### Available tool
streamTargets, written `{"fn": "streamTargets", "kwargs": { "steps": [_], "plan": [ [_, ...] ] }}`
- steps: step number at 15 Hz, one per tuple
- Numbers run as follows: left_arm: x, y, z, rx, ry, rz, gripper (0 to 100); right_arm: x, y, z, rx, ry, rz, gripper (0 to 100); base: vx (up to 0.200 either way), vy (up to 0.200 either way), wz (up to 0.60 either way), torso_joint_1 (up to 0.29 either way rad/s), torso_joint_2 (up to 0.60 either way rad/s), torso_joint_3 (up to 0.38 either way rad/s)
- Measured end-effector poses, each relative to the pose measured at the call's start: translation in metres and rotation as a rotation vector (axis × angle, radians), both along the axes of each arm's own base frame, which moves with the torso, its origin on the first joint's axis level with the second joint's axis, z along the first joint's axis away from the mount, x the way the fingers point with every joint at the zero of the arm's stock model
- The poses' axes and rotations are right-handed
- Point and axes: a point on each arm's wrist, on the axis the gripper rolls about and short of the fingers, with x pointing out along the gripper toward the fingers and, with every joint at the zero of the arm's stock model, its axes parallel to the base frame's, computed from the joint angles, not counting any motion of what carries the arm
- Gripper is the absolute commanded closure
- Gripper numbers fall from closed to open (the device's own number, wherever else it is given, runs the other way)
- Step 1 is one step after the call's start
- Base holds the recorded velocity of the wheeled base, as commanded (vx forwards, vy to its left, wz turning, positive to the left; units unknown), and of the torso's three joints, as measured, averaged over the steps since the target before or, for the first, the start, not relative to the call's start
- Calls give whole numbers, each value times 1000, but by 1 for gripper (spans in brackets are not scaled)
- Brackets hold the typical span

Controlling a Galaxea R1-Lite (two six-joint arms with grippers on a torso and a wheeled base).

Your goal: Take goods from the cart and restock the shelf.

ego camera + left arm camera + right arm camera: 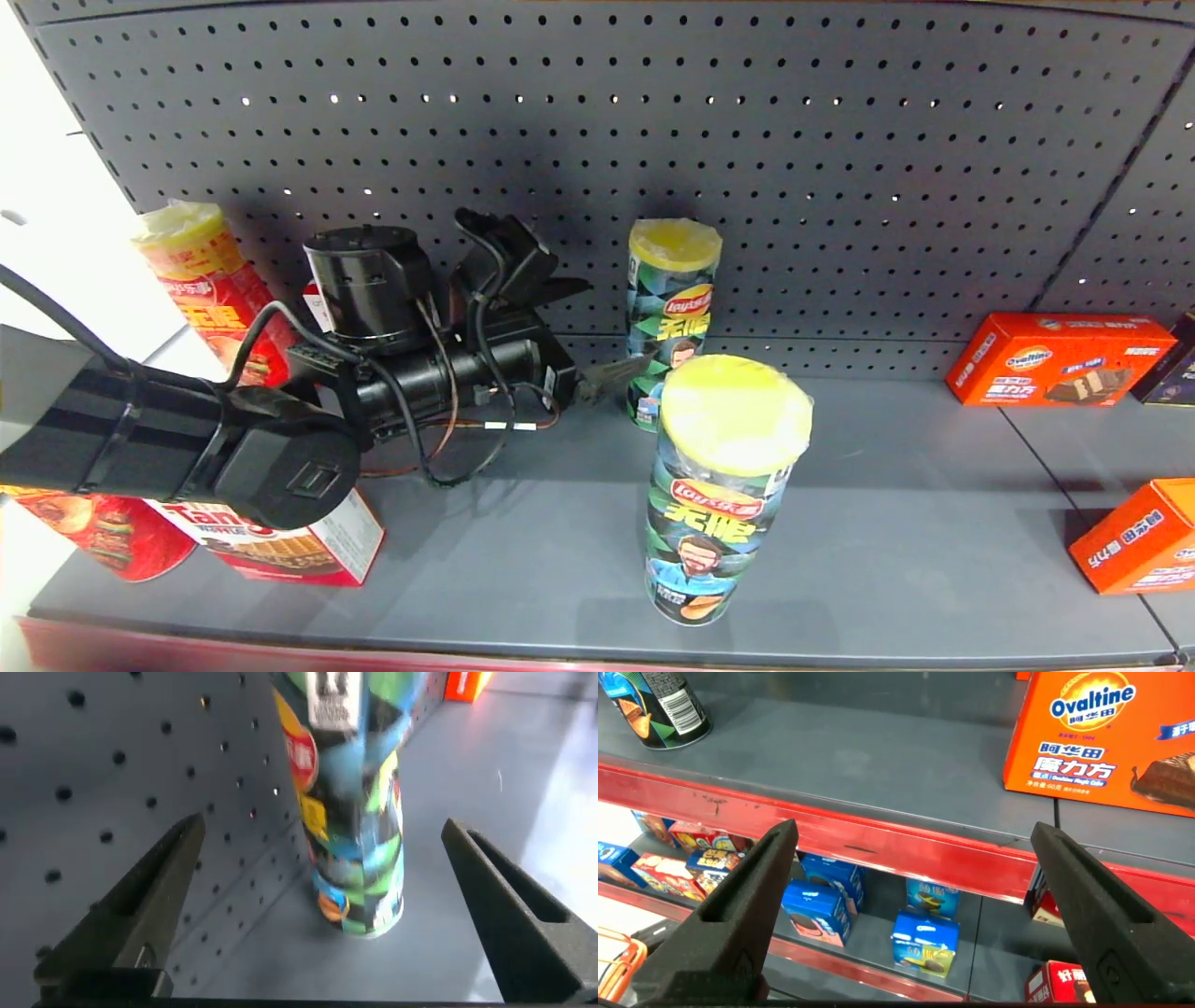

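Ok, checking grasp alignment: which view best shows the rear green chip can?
Left wrist view: rear green yellow-lidded chip can sits between fingers of open left end effector. Head view shows its lid and upper label.

Bright frontal overhead light, soft shadow of the rear can (668, 299) on the pegboard (840, 140), backlight pinpoints through its holes, sheen on the front can (724, 485) lid, white blowout at the head view's left edge, shelf (915, 541) lines bowed by a wide-angle lens
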Motion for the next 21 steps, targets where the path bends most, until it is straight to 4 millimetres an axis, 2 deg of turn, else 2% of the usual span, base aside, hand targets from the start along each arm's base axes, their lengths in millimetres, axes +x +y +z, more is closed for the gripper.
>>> {"fn": "streamTargets", "kwargs": {
  "steps": [21],
  "plan": [
    [10, 0, -5, 10, 10, 166, 0, 0, 0, 0, 0, 0, 0, 0, 0, 0, 0, 0, 0, 0]
  ]
}}
